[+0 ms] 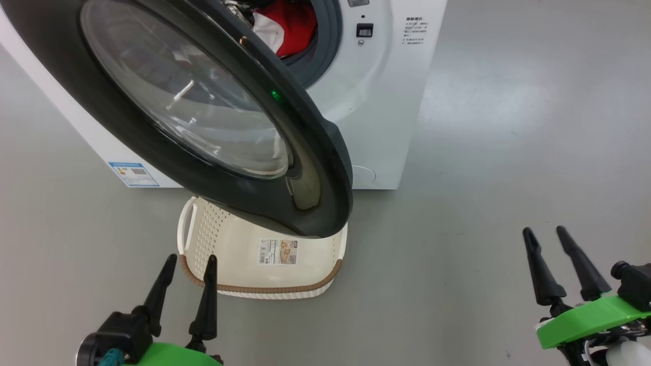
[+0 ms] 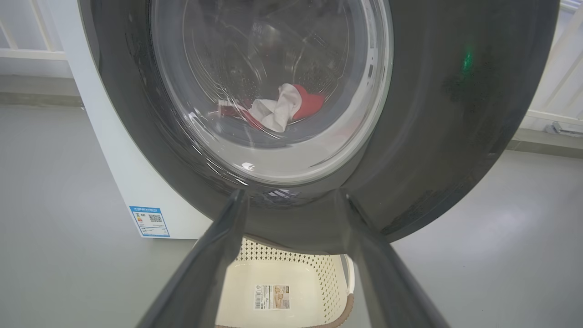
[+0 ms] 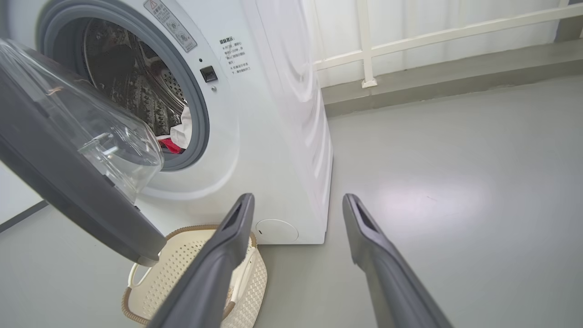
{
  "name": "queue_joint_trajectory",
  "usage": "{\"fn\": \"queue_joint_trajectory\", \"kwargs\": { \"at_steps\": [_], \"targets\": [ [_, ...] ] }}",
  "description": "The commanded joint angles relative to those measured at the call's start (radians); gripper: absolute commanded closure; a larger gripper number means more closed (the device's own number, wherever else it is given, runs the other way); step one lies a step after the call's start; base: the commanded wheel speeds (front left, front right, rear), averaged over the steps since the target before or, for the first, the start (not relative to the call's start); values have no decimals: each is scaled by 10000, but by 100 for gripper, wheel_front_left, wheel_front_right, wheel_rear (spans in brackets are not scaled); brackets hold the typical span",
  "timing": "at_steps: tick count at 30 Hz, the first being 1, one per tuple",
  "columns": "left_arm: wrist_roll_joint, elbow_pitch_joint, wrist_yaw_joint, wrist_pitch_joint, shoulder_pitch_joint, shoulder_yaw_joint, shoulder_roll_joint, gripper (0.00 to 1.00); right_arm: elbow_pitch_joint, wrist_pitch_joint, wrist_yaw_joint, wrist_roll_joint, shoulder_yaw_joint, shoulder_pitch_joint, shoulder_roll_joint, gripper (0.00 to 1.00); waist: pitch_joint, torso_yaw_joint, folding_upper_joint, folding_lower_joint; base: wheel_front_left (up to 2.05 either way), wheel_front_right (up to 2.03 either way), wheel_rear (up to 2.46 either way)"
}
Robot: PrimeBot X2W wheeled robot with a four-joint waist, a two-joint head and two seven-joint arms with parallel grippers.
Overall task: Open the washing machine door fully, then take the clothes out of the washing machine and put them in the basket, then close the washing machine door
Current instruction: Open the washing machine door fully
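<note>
Head view: the left gripper (image 1: pixel 192 257) sits at the lower left, its two fingers spread apart and holding nothing, tips just before the basket (image 1: pixel 274 291). The right gripper (image 1: pixel 543 230) at the lower right is likewise spread and empty, over bare grey floor (image 1: pixel 508 152), well apart from everything. The basket stands on the floor against the foot of the washer (image 1: pixel 386 101). It is cream and perforated, with a brown rim and a barcode sticker inside, and its long side runs across the view. The door (image 1: pixel 203 117) stands partly open, swung out on its left hinge, and its free edge overhangs the basket's far half. It hides most of the opening. Red and white clothes (image 1: pixel 290 25) show in the gap to its right. A blue label (image 1: pixel 133 174) marks the washer's lower left corner.

Left wrist view: the left gripper (image 2: pixel 291 196) points straight at the door (image 2: pixel 455 114), whose glossy black rim and bulging glass block the way. The clothes (image 2: pixel 287 107) show through the glass, and the basket (image 2: pixel 319 273) lies below between the fingers.

Right wrist view: the right gripper (image 3: pixel 298 198), spread wide, points at the washer's (image 3: pixel 273 114) right corner. The door (image 3: pixel 68 182) juts out at the left above the basket (image 3: pixel 173 269). The clothes (image 3: pixel 175 141) lie at the drum's (image 3: pixel 127 82) lip. A white railing (image 3: pixel 364 45) stands behind.
</note>
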Motion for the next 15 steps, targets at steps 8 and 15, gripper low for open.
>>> {"fn": "queue_joint_trajectory", "kwargs": {
  "at_steps": [8, 15],
  "targets": [
    [124, -249, -64, -122, -92, 339, 100, 0, -1432, -92, 75, -1698, -1269, 453, 788, 0, 67, 70, 0, 0, 0, 0, 0],
    [114, -250, -56, -122, -110, 296, 100, 0, -1435, -93, 75, -2133, -1554, 682, 1079, 0, 104, 121, 0, 0, 0, 0, 0]
  ]
}}
